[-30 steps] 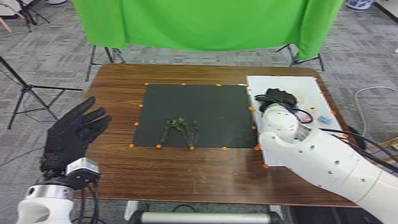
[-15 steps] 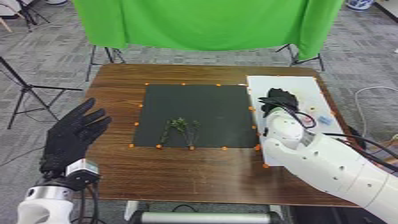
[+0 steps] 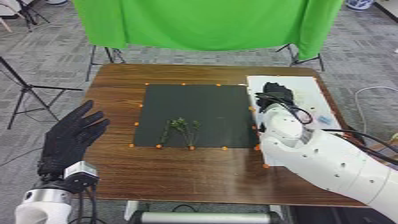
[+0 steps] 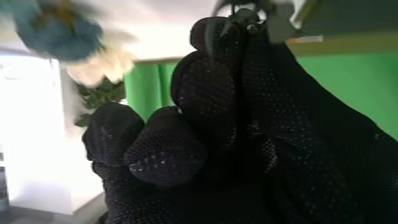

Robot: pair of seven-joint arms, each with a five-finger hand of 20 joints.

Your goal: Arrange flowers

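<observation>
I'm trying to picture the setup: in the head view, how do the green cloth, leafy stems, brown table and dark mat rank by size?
Largest to smallest, as they look:
1. brown table
2. green cloth
3. dark mat
4. leafy stems

Harsh white glare [image 4: 34, 130], right wrist view

A lab, by its tripods [image 3: 26, 87] and green backdrop [image 3: 204, 27]
</observation>
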